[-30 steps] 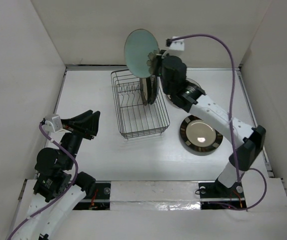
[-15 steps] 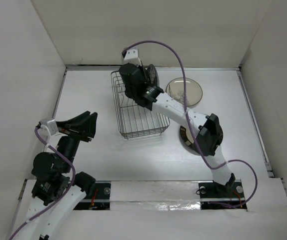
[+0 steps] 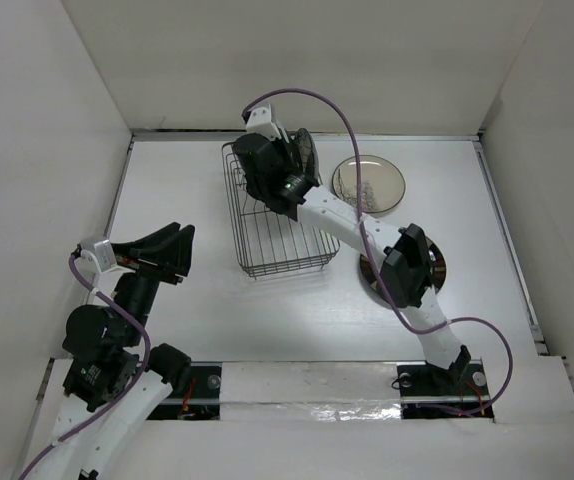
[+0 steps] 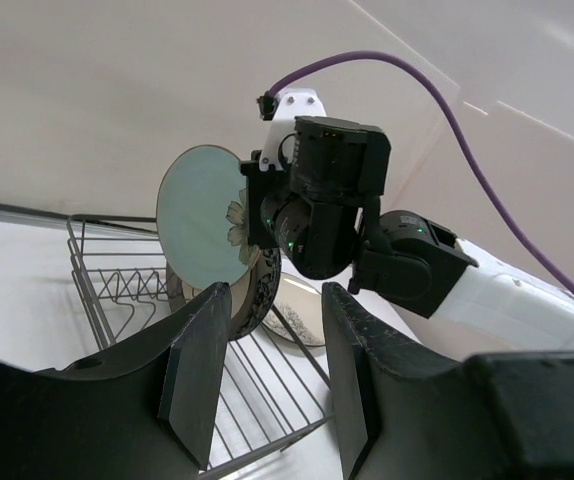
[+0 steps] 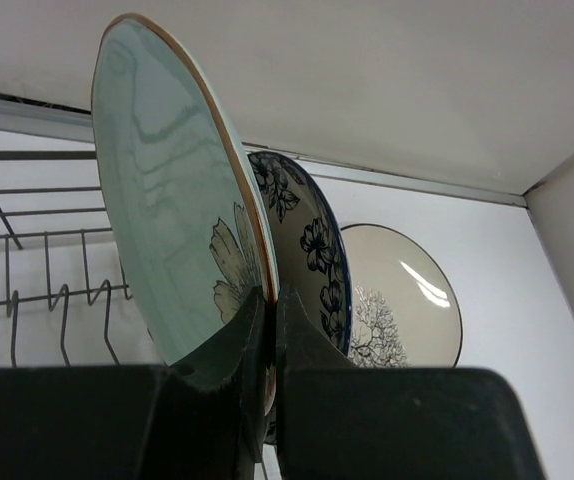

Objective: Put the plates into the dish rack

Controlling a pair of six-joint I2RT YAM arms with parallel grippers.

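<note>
My right gripper (image 5: 272,310) is shut on the right-hand rim of the pale green plate (image 5: 167,230) and holds it upright over the back of the dish rack (image 5: 27,270), just left of the black-white patterned plate (image 5: 312,260) standing there. The left wrist view shows the green plate (image 4: 202,215) held above the rack (image 4: 117,290). From above, the right wrist (image 3: 267,165) covers that plate. The branch-motif plate (image 3: 368,184) lies flat on the table right of the rack (image 3: 277,240). The dark-rimmed plate (image 3: 439,268) lies partly under the right arm. My left gripper (image 3: 182,250) is open and empty, left of the rack. The branch-motif plate is beige.
White walls close in the table on the left, back and right. The right arm's purple cable (image 3: 307,95) loops above the rack. The right arm's forearm (image 3: 342,215) crosses the rack's right side.
The right arm has swung left and down with the green plate, from above the rack's back right corner to over its back, right of the middle. The left arm has barely moved.
</note>
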